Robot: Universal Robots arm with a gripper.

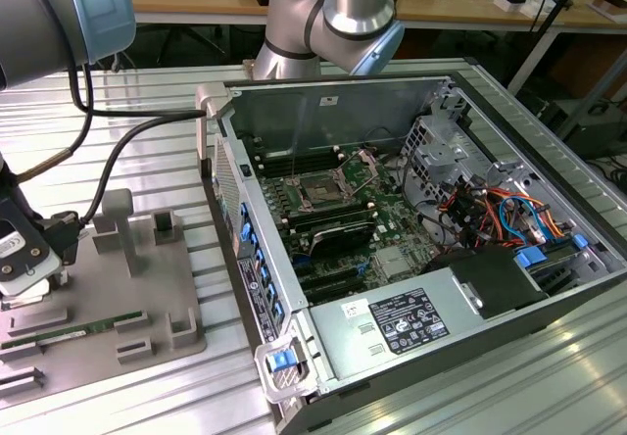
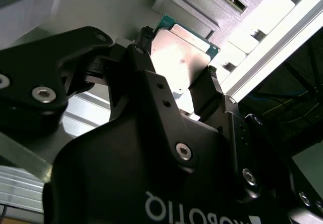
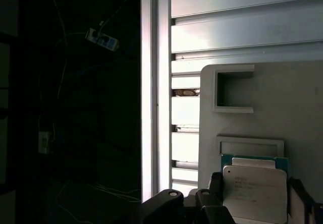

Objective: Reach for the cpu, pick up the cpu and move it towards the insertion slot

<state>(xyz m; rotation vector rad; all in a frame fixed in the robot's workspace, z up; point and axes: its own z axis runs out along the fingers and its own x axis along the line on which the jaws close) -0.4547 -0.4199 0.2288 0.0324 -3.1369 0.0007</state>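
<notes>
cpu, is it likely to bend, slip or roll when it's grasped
Probably stiff: the cpu looks like a flat plate with a metal top over a green board. That smooth, shiny top may be slippery. Thin and flat, it shouldn't roll.

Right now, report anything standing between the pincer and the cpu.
Nothing visible does: in the second wrist view the cpu lies right inside the pincer, over the grey tray.
</notes>
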